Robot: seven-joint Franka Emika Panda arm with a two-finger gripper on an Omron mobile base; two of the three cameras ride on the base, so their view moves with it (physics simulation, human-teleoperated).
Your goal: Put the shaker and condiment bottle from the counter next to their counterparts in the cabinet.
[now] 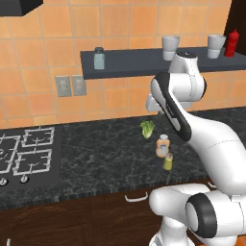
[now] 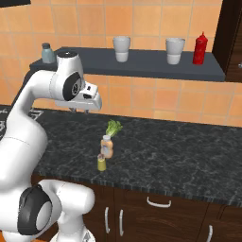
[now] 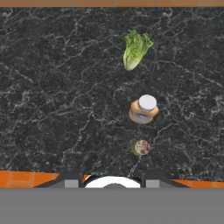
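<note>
I've got the gripper (image 2: 81, 111) hanging well above the counter (image 1: 96, 158), looking straight down, jaws open w/ nothing in them. The shaker (image 3: 141, 148) stands upright just ahead of the jaws in the hand view, a bit right of centre, near the counter's front edge. The condiment bottle (image 3: 143, 110) is just behind it, lettuce (image 3: 135, 49) farther back. Cabinet (image 2: 142, 64) above holds the grey-blue shaker (image 1: 99, 58) at its left end, red bottle (image 2: 200, 48) at its right end, two cups (image 2: 122, 48) between.

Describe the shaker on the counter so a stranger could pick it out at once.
Start at the black speckled counter below the dark wall shelf. From the back towards its front edge three small things stand in a row: a lettuce leaf, then a tan-orange bottle, then the shaker. It is the smallest: an olive-yellow cylinder with a pale cap.
</note>
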